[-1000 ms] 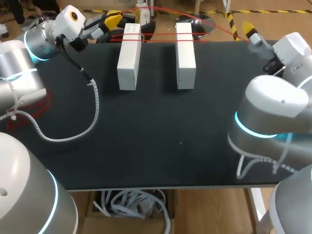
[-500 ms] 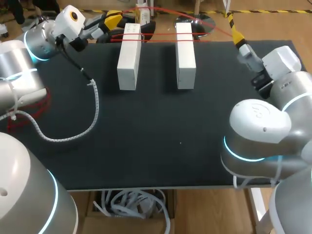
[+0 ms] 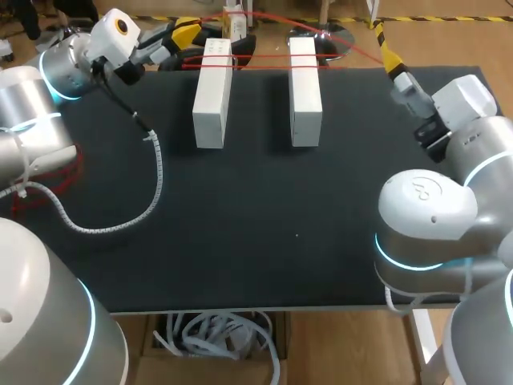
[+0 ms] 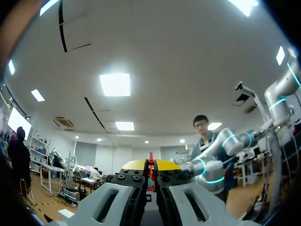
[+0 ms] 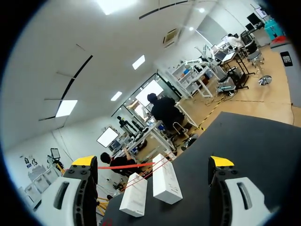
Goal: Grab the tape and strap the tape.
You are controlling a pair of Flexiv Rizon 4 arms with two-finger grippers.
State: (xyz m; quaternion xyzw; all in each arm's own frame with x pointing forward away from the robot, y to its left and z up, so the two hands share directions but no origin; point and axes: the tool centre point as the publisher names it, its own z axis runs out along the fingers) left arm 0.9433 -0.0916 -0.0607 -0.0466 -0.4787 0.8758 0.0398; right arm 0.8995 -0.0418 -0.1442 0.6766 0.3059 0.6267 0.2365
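Left gripper [image 4: 151, 165] fingers sit narrow, pinched on the red tape [image 4: 151, 181]; the tape's long axis runs crosswise from those fingers over the far ends of the white blocks [image 3: 212, 96]; right gripper [image 5: 153, 162] fingers are spread wide, the tape caught on one of them; tape [image 5: 127, 165] runs ahead from that finger's inner side; my read: the right arm has no gap to close.
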